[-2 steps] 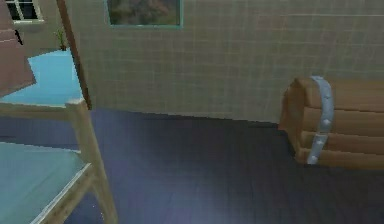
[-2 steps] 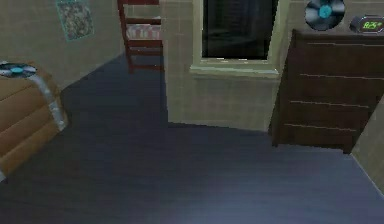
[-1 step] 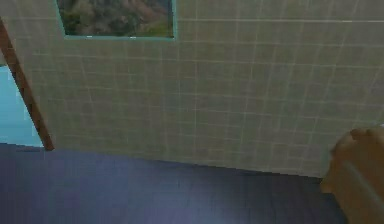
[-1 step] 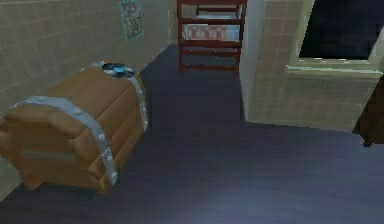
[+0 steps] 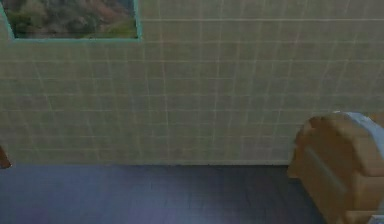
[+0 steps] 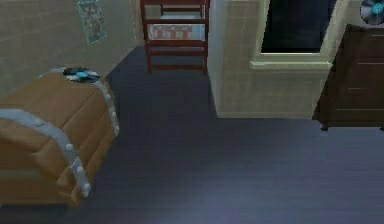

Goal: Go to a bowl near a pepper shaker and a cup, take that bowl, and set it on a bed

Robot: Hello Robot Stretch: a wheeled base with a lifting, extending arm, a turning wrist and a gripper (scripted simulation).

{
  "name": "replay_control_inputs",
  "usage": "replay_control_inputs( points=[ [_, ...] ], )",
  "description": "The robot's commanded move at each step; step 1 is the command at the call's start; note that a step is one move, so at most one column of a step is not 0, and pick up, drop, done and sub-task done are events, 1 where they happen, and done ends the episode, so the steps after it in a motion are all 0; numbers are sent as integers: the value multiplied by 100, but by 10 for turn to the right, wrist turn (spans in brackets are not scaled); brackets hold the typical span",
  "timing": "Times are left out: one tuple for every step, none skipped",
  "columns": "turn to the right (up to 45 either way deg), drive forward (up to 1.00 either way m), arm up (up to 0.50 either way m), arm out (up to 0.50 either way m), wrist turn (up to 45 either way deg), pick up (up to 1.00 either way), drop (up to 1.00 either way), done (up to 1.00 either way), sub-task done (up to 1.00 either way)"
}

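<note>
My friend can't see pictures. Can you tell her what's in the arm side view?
A big brown chest with grey bands sits at the lower left on a dark blue floor, a small round disc on its lid. Farther back are a red shelf rack, a tiled wall with a dark window, and a dark dresser at the right.

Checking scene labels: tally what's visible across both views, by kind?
Wooden chest: 1
Red shelf unit: 1
Dark dresser: 1
Wall pictures: 2
Discs: 2
Window: 1
Total: 8
</note>
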Motion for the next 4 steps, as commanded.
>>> replay_control_inputs(
  points=[
    [0,35,0,0,0,0,0,0,0],
    [-450,0,0,0,0,0,0,0,0],
    [-150,0,0,0,0,0,0,0,0],
    [0,40,0,0,0,0,0,0,0]
  ],
)
